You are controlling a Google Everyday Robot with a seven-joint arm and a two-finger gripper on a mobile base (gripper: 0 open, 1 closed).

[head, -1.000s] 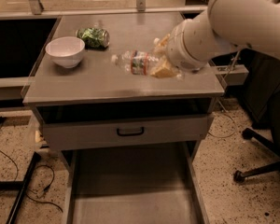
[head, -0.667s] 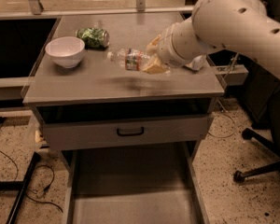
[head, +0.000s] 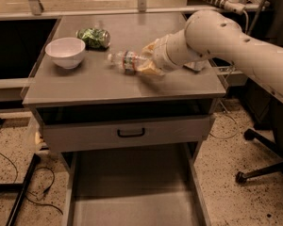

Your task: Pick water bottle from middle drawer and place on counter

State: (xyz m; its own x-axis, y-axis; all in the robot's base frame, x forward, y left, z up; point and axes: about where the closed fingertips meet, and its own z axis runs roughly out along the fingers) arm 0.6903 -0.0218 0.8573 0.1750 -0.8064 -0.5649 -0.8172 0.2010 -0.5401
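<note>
The water bottle [head: 125, 61] is a small clear crinkled bottle with a white cap and a dark multicoloured label band. It lies nearly level, cap pointing left, just above the grey counter [head: 99, 86]. My gripper [head: 148, 62] is opening around the bottle's base end, reaching in from the right on a large white arm. The middle drawer [head: 132, 192] is pulled out at the bottom of the view, its flat grey floor bare.
A white bowl [head: 65, 52] sits on the counter's left side. A green crumpled can [head: 94, 37] lies behind it. The drawer front with black handle [head: 131, 133] is below the counter. An office chair base [head: 264, 168] stands at the right.
The arm has carried the bottle leftward and farther back over the counter, and lower toward its surface. The grip on the bottle is now opening.
</note>
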